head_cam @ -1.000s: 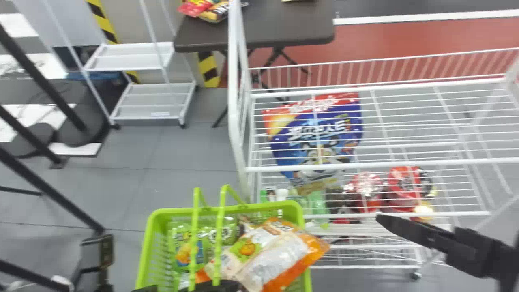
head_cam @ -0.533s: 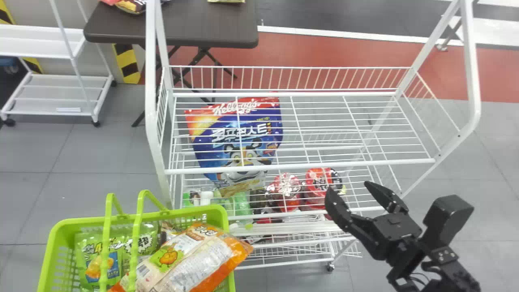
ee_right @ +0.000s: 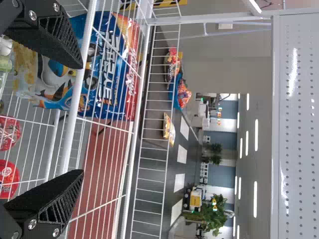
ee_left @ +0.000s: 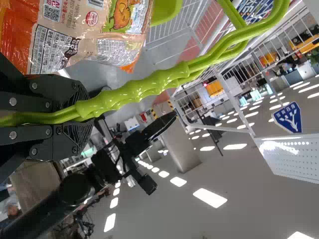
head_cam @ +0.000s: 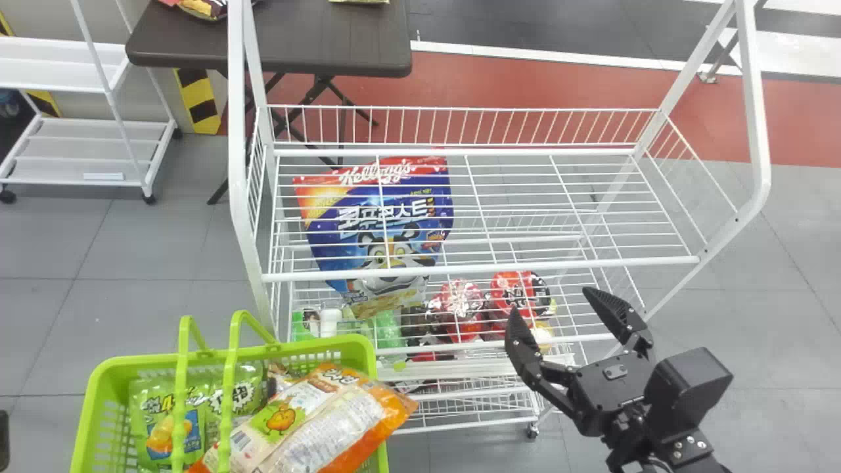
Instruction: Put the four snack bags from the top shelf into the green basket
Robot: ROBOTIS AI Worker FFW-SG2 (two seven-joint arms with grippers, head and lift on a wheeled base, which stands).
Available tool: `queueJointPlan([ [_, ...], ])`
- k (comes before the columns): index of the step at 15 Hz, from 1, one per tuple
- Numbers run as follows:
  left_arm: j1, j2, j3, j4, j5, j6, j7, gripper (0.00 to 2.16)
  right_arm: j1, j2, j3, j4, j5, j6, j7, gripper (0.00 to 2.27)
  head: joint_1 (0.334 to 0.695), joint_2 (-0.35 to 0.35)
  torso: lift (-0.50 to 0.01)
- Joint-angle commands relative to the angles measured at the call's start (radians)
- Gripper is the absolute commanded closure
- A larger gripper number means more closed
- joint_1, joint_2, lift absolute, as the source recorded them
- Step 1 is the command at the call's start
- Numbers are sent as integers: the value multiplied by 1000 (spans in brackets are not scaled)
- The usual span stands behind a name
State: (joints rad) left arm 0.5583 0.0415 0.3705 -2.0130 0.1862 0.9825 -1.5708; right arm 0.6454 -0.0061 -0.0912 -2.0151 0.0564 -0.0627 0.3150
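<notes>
Right tool: spread wide, lower right in my head view.
Left tool: pressed shut around the handles, my grip on the basket.
Green basket: lower left, near the white rack.
Orange-edged bag: in the basket, slanting over its right rim (a bit of a sprawler).
Green bag: in the basket's left part.
Blue bag: centre-left, seen through the top shelf's wires.
</notes>
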Motion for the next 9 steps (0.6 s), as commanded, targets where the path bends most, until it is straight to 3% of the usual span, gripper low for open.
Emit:
queueJointPlan([
  [1, 0, 0, -4, -6, -1, 5, -10, 2145, 11, 7, 13, -10, 7, -6, 1, 63, 695, -116, 0],
  [9, -9, 3, -13, -6, -16, 42, -10, 2145, 11, 7, 41, -11, -3, -6, 4, 63, 695, -75, 0],
])
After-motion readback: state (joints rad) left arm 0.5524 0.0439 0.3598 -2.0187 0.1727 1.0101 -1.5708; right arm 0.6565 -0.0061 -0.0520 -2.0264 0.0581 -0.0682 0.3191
